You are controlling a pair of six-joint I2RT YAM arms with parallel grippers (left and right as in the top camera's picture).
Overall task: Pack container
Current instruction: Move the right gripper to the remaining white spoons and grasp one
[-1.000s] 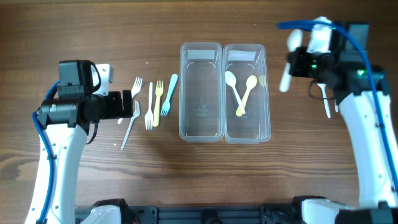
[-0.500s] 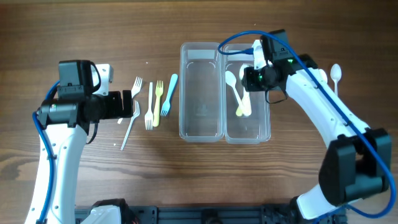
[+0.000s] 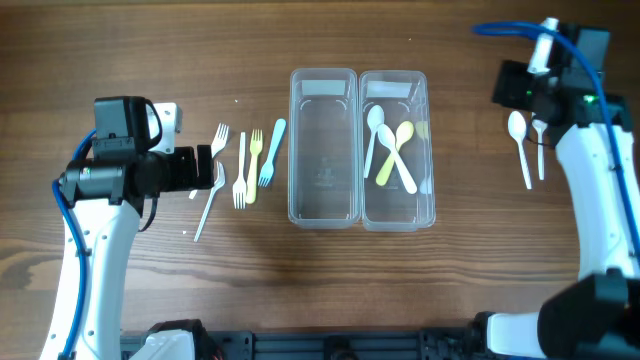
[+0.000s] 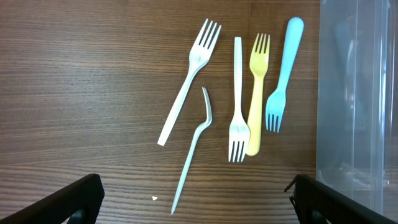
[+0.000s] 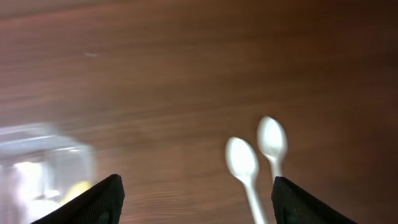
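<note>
Two clear containers stand side by side mid-table. The left container [image 3: 323, 190] is empty. The right container [image 3: 429, 190] holds a yellow spoon [image 3: 402, 133] and two white spoons [image 3: 375, 120]. Several forks lie left of them: white forks [image 4: 190, 81], a yellow fork [image 4: 256, 93] and a blue fork [image 4: 283, 68]. My left gripper [image 3: 205, 165] [image 4: 196, 208] is open over the forks, holding nothing. Two white spoons [image 3: 520, 145] [image 5: 244, 163] lie on the table at the right. My right gripper [image 3: 515, 88] [image 5: 196, 205] hovers open near them, holding nothing.
A bent white fork [image 4: 194, 146] lies closest to the left gripper, well below the fingers. The left container's wall [image 4: 357, 93] shows at the right edge of the left wrist view. Bare wood surrounds both groups of cutlery.
The right arm carried a white spoon to the right container, opened and left it there, then swung back to the right above the loose spoons. The left arm stayed still.
</note>
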